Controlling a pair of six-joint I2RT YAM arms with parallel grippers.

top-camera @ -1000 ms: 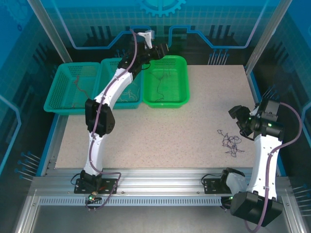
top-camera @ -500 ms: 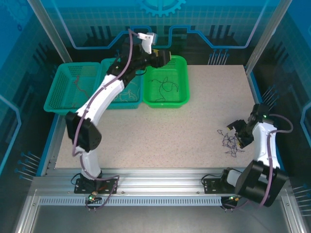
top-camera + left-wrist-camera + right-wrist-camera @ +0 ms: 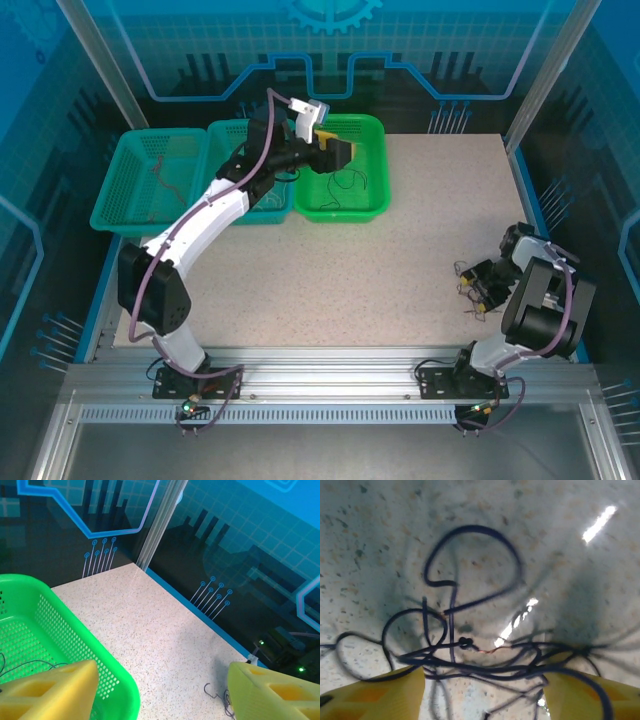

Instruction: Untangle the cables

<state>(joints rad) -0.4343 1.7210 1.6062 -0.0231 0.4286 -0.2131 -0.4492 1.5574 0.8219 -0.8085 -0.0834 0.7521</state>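
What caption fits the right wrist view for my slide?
Open yellow jaws flank a tangle of thin dark cables on the speckled table.

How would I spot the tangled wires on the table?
Find the speckled beige tabletop's right edge. Between the yellow fingers of the right gripper lies a knot of thin, dark, curly wires. Unlike strands in the green plastic basket, it sits on bare table.

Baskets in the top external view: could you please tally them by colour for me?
Teal baskets: 2
Green basket: 1
Total: 3
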